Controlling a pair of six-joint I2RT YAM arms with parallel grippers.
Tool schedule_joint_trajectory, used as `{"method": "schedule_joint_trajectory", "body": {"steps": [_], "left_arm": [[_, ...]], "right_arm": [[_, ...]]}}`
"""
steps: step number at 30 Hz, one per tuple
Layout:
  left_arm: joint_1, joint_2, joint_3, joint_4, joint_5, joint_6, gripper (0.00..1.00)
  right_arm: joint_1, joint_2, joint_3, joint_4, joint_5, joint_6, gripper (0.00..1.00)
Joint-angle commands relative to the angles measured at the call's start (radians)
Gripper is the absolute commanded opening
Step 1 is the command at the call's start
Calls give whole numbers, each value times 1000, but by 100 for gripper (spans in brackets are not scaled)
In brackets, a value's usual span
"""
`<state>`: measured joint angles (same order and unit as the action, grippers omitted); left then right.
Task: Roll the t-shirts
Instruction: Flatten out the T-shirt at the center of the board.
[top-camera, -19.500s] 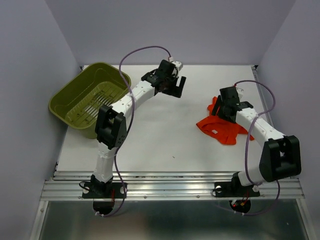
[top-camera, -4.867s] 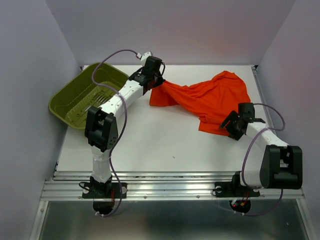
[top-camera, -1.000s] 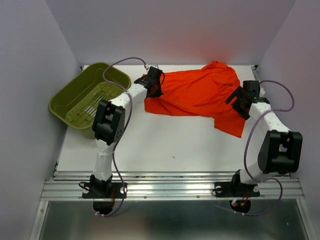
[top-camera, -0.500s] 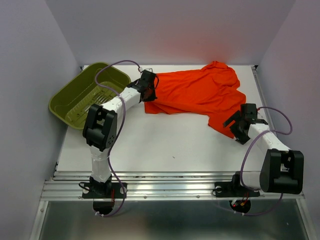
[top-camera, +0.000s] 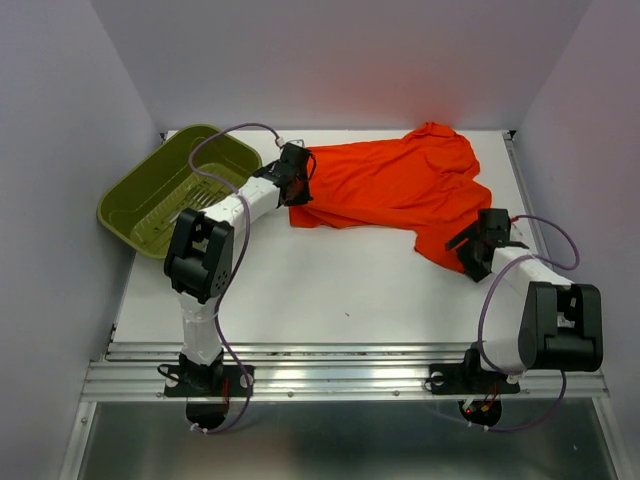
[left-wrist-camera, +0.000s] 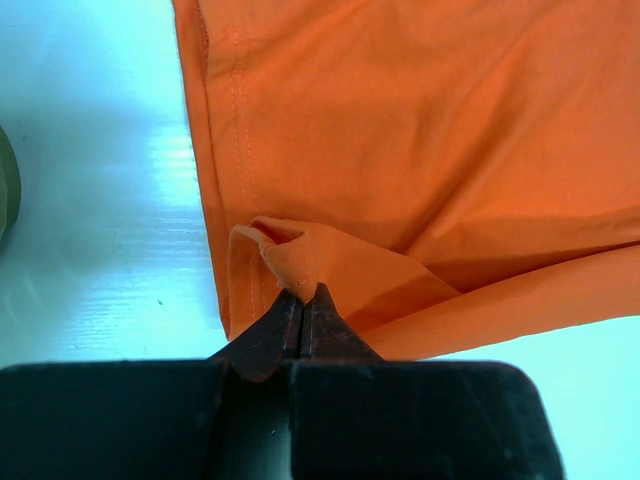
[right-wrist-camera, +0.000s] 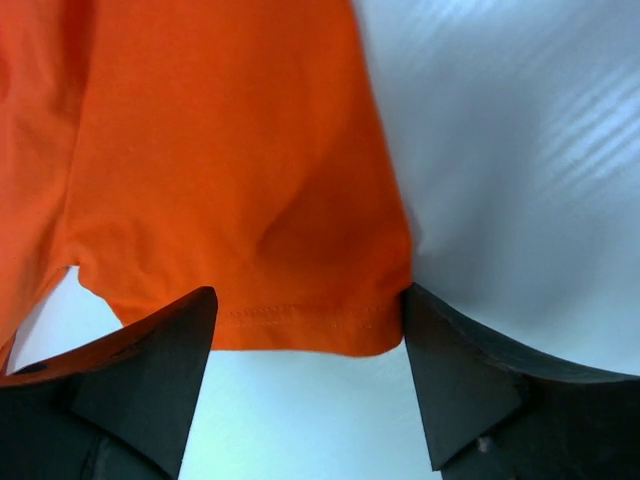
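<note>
The orange-red t-shirt (top-camera: 395, 185) lies spread across the back of the table, with one flap reaching toward the near right. My left gripper (top-camera: 297, 187) is at its left edge, shut on a small raised fold of the cloth (left-wrist-camera: 290, 255); the left gripper (left-wrist-camera: 302, 292) has its tips pressed together. My right gripper (top-camera: 470, 256) sits low at the near-right flap. In the right wrist view the right gripper (right-wrist-camera: 308, 320) is open, and the stitched hem (right-wrist-camera: 300, 315) lies between its fingers (right-wrist-camera: 150, 380), the right one touching the cloth's edge.
An olive-green slotted basket (top-camera: 205, 131) stands tilted at the back left, close to the left arm; a sliver of the basket (left-wrist-camera: 5, 190) shows in the left wrist view. Purple walls close in the back and both sides.
My right arm has swung from the shirt's right side down to its near-right flap, and its jaws have narrowed a little. The left gripper has drawn the shirt's edge slightly left.
</note>
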<state>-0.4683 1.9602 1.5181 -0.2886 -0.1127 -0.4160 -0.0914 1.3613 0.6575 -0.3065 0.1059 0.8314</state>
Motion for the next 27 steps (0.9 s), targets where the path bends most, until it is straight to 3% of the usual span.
{"method": "schedule_joint_trajectory", "body": {"steps": [1, 3, 6, 7, 10, 16, 27], "left_arm": [[5, -75, -15, 19, -1, 11, 0], [7, -76, -19, 20, 2, 13, 0], [7, -84, -25, 20, -1, 11, 0], [5, -86, -27, 19, -2, 10, 0], [5, -95, -32, 20, -1, 5, 0], [7, -115, 17, -7, 7, 14, 0], [31, -248, 266, -44, 74, 91, 0]], "right_arm": [[-5, 62, -6, 138, -28, 29, 73], [-5, 84, 14, 152, -34, 34, 67], [-5, 108, 45, 164, -38, 40, 45], [-5, 108, 51, 164, -38, 40, 30], [-5, 85, 76, 150, -32, 34, 1], [-5, -22, 171, 87, -25, -6, 1], [-5, -169, 597, 0, 61, -169, 1]]}}
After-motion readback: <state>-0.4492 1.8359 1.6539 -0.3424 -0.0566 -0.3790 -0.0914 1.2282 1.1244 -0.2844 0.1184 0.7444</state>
